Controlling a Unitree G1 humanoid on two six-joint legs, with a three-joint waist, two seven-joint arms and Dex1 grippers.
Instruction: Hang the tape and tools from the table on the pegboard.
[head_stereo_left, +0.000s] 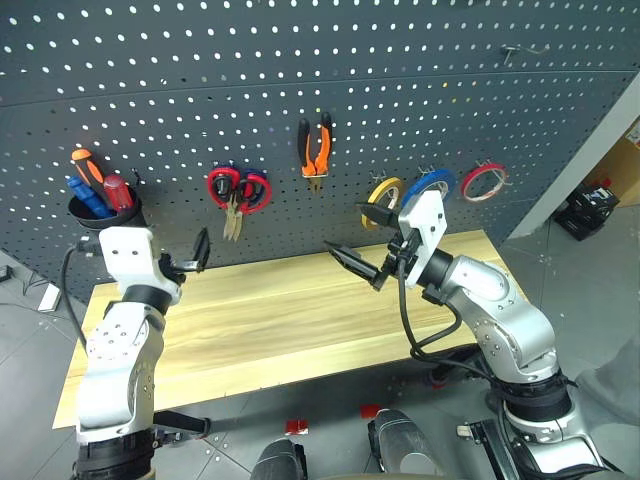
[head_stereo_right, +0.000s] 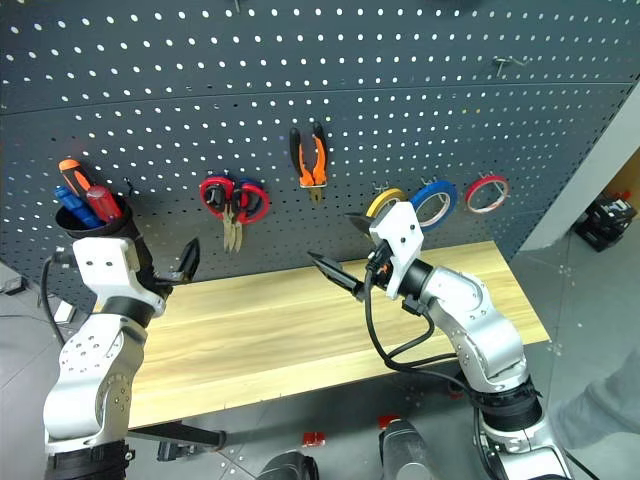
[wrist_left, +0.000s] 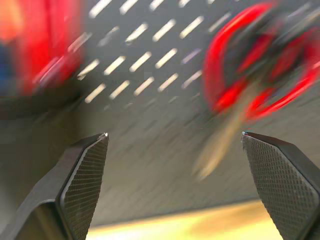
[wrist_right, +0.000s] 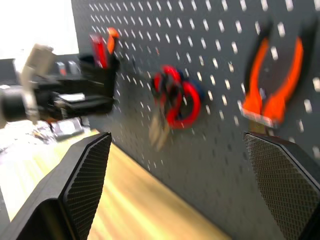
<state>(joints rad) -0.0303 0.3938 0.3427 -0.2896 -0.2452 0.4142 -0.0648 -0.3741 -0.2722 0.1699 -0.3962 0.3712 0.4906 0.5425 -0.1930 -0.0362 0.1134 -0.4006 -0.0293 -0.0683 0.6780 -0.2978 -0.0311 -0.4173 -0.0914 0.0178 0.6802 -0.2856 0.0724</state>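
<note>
From the head views, the pliers (head_stereo_left: 315, 148), the blue tape (head_stereo_left: 428, 186) and the red-handled scissors (head_stereo_left: 238, 190) hang on the pegboard (head_stereo_left: 300, 70), the red screwdriver (head_stereo_left: 118, 190) stands in a black cup (head_stereo_left: 100, 218), and no readable writing shows. Over the table (head_stereo_left: 280, 320), the left gripper (head_stereo_left: 190, 255) and right gripper (head_stereo_left: 362, 240) are both released and empty. The left wrist view faces the blurred scissors between spread fingers (wrist_left: 82, 180); the right wrist view faces the pliers.

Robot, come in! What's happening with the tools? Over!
Left gripper open, empty. Right gripper open, empty. Pliers and blue tape hang on pegboard. Table bare.
</note>
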